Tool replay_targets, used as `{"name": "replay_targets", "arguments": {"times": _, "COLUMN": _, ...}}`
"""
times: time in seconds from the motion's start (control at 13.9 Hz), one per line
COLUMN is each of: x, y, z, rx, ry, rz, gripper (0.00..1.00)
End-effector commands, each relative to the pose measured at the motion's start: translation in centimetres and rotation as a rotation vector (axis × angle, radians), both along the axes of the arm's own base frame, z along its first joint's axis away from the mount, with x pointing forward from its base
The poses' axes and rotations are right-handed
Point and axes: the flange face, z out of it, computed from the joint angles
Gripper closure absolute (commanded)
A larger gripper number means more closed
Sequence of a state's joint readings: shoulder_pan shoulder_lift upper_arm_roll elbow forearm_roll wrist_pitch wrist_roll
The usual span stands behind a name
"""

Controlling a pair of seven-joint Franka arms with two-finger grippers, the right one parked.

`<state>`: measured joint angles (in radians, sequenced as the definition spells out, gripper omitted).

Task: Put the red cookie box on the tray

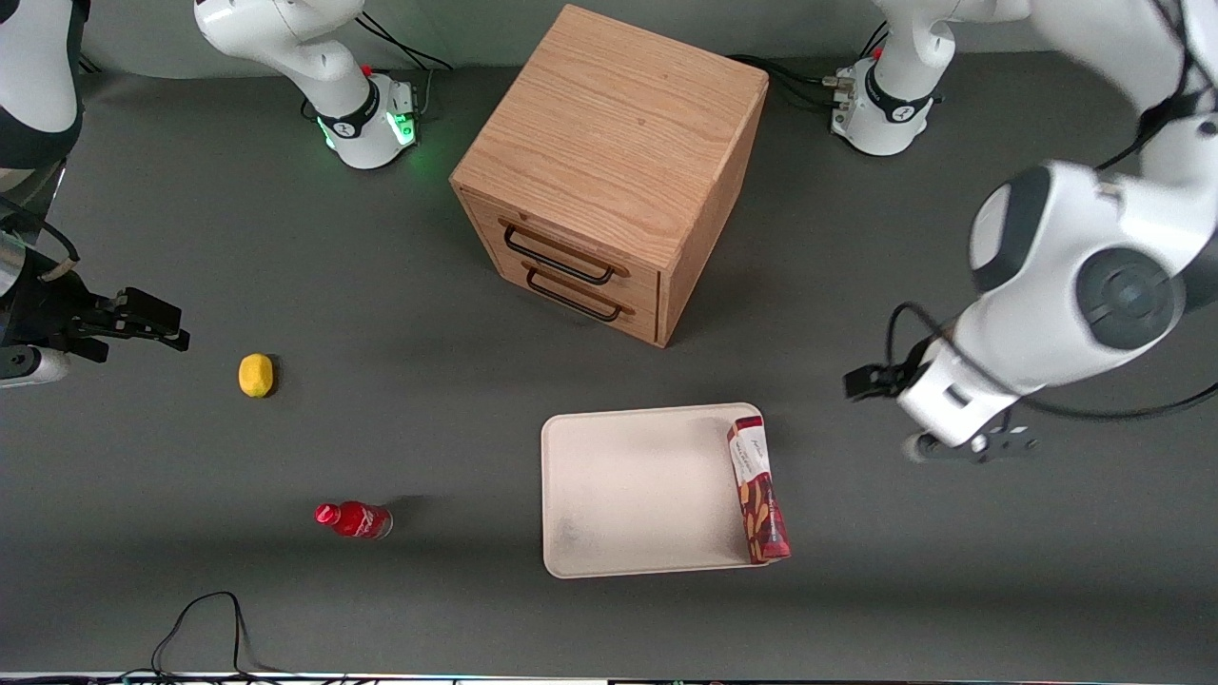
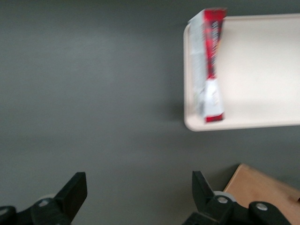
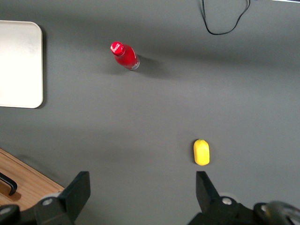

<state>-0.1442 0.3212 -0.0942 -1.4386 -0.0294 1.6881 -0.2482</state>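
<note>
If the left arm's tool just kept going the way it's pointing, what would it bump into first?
Probably just the bare gray table. The open tool points down at it, empty. The red cookie box on the tray lies off to the side, so it looks out of that line.

A dark grey counter (image 1: 400, 285) carries a wooden two-drawer cabinet (image 1: 609, 171), taken here as the reference point, and both arm bases. In front of the cabinet's drawers, nearer the front camera, a cream-white tray (image 1: 638, 495) lies flat on the counter; a yellow lemon-like item (image 1: 255, 375) and a small upright red bottle (image 1: 354, 519) are toward the parked arm's end, the bottle nearer the camera. The hand (image 1: 971, 447) is above bare counter toward the working arm's end, fingers (image 2: 72, 192) apart, gripping nothing.
</note>
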Motion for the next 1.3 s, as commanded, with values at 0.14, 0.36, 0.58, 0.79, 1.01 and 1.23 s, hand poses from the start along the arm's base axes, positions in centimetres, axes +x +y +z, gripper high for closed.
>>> {"name": "replay_targets", "arguments": {"times": 0.14, "x": -5.9, "y": 8.4, "z": 6.2, "rx": 0.047, "ry": 0.036, "rz": -0.046, "gripper": 0.0}}
{"name": "replay_targets", "arguments": {"times": 0.36, "x": -6.8, "y": 12.8, "z": 7.3, "rx": 0.049, "ry": 0.056, "rz": 0.027, "gripper": 0.0}}
{"name": "replay_targets", "arguments": {"times": 0.58, "x": -6.7, "y": 14.5, "z": 6.9, "rx": 0.046, "ry": 0.069, "rz": 0.053, "gripper": 0.0}}
{"name": "replay_targets", "arguments": {"times": 0.79, "x": -6.5, "y": 13.1, "z": 6.2, "rx": 0.052, "ry": 0.09, "rz": 0.027, "gripper": 0.0}}
{"name": "replay_targets", "arguments": {"times": 1.01, "x": -6.4, "y": 13.7, "z": 6.9, "rx": 0.079, "ry": 0.074, "rz": 0.025, "gripper": 0.0}}
{"name": "replay_targets", "arguments": {"times": 1.23, "x": -6.2, "y": 15.2, "z": 6.8, "rx": 0.073, "ry": 0.071, "rz": -0.001, "gripper": 0.0}}
